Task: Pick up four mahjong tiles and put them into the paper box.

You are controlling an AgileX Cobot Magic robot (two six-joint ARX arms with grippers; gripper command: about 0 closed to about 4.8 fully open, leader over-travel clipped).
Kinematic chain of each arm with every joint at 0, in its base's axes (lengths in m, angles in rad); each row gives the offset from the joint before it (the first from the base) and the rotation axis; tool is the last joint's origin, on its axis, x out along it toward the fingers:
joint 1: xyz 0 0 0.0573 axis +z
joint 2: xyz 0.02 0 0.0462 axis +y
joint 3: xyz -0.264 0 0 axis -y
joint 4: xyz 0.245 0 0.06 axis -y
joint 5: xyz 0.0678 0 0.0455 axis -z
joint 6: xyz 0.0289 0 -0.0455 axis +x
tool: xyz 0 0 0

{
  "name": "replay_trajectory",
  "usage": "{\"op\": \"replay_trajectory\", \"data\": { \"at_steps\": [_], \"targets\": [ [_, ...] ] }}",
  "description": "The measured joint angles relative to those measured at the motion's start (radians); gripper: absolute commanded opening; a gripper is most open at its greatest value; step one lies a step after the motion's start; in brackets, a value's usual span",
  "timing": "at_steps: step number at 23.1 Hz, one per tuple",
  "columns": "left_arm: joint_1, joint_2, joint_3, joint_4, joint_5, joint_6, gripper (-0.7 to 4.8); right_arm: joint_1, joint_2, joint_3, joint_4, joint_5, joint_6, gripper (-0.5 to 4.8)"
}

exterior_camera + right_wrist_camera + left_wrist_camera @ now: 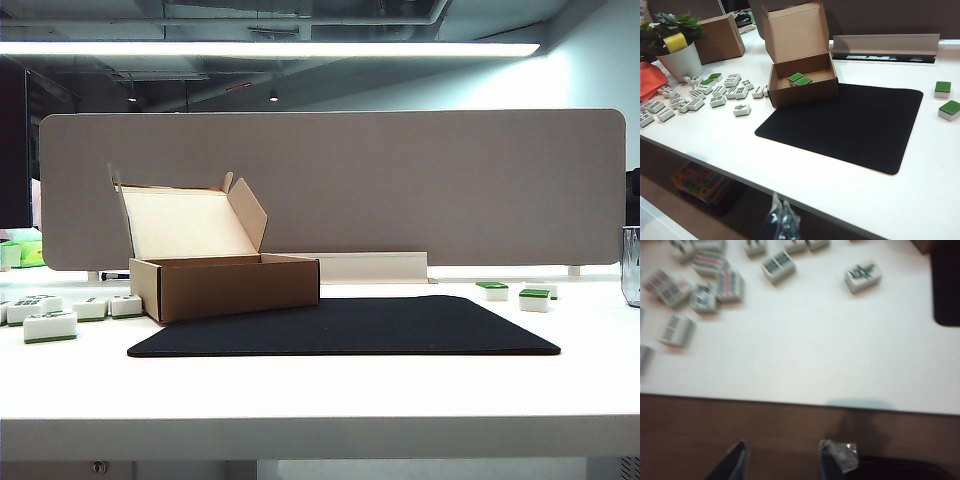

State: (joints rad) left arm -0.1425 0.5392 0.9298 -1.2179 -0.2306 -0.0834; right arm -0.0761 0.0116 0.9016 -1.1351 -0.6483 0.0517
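1. Inside the paper box (802, 82), two green-topped mahjong tiles (800, 79) lie side by side, touching, on the floor of it; its lid stands up behind, flaps out. By my count that is half the job.

2. On the far side of the black mat (845, 125) from the box, two more green-topped tiles (946, 100) rest on the desk (920, 190), near each other but apart. I judge these the likely pair to come.

3. Handling: small, thick, stiff blocks with a glossy top, probably slick. Best pinched across the two long white sides, low on the body, not on the shiny face.

4. Left gripper (782, 460): beyond the desk edge, fingers apart, nothing between them. Empty and part-open.

5. Right gripper (782, 220): also off the desk's front edge, tips seem close together with no tile showing; whether fully closed I cannot tell.

6. Beside the box, away from the mat, a scatter of white-faced tiles (715, 95) with dark marks, not ours. Beyond them a potted plant (677, 45) and a second brown box (720, 37).

7. Nothing crowds the far pair; the mat between them and the box lies flat. The raised lid and box walls are what a carrying gripper must clear.
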Motion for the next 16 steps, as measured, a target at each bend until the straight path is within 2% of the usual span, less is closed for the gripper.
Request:
{"op": "replay_trajectory", "data": {
  "at_steps": [1, 3, 10, 12, 13, 14, 16],
  "targets": [
    [0.0, -0.043, -0.04, -0.006, 0.066, -0.05, 1.78, 0.0, 0.0, 0.0, 0.0, 0.0, 0.0, -0.01],
    [0.0, -0.093, -0.061, 0.009, 0.147, -0.096, 1.79, 0.0, 0.0, 0.0, 0.0, 0.0, 0.0, -0.01],
    [-0.001, -0.11, -0.072, 0.092, 0.16, -0.113, 1.79, 0.0, 0.0, 0.0, 0.0, 0.0, 0.0, -0.01],
    [-0.001, -0.111, -0.126, 0.259, 0.16, -0.116, 1.79, 0.0, 0.0, 0.0, 0.0, 0.0, 0.0, -0.01],
    [-0.001, -0.111, -0.185, 0.412, 0.16, -0.116, 1.79, 0.0, 0.0, 0.0, 0.0, 0.0, 0.0, -0.01],
    [-0.001, -0.111, -0.218, 0.478, 0.16, -0.115, 1.79, 0.0, 0.0, 0.0, 0.0, 0.0, 0.0, -0.01],
    [-0.001, -0.15, -0.379, 0.71, 0.151, -0.113, 1.79, 0.0, 0.0, 0.0, 0.0, 0.0, 0.0, -0.01]
  ]
}}
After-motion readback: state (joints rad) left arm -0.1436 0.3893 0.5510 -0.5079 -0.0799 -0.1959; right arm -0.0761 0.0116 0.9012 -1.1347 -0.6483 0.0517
